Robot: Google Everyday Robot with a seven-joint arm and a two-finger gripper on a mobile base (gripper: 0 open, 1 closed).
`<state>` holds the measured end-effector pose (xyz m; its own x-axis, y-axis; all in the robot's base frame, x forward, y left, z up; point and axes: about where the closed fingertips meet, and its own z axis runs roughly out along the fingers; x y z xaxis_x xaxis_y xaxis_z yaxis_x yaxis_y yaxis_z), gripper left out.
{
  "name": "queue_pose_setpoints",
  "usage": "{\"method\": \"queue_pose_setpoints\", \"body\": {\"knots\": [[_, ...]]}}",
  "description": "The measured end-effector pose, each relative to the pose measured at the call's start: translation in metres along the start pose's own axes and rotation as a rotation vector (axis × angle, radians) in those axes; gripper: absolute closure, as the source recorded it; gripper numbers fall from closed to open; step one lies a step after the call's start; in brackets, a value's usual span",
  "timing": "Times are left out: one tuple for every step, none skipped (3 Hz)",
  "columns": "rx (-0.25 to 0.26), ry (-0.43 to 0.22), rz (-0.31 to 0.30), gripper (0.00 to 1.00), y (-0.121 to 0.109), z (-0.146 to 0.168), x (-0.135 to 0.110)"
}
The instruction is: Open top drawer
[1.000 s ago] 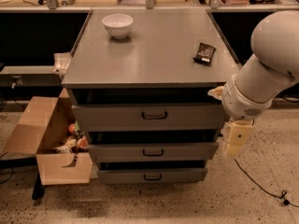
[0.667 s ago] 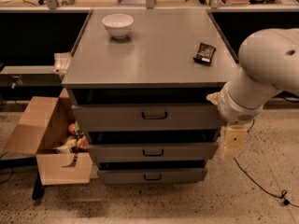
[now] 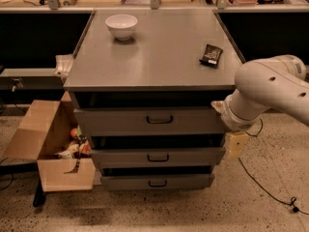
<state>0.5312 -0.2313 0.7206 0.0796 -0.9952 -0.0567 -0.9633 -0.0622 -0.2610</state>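
The top drawer [image 3: 116,122] is the widest of three grey drawer fronts under the cabinet top, with a small black bar handle [image 3: 159,119] at its centre. Two narrower grey drawers [image 3: 120,157] sit below it with like handles. My white arm [image 3: 268,93] reaches in from the right and ends at the cabinet's right front corner. The beige gripper [image 3: 236,144] hangs down beside the right end of the top drawer, well to the right of the handle.
A white bowl [image 3: 121,25] and a dark flat packet [image 3: 211,54] lie on the cabinet top [image 3: 159,57]. An open cardboard box [image 3: 53,144] with items stands on the floor at the left. A black cable [image 3: 265,187] runs over the floor at the right.
My arm has swung left and lower, closer to the cabinet's right front corner. The drawers, bowl and packet have not moved.
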Motion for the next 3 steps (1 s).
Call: {"method": "queue_pose_setpoints", "body": {"knots": [[0.035,-0.02,-0.044,0.0,-0.022,0.019,0.001],[0.035,-0.034,-0.066,0.0,-0.046,0.047,0.0],[0.007,-0.05,-0.046,0.0,-0.057,0.071,0.002]]}}
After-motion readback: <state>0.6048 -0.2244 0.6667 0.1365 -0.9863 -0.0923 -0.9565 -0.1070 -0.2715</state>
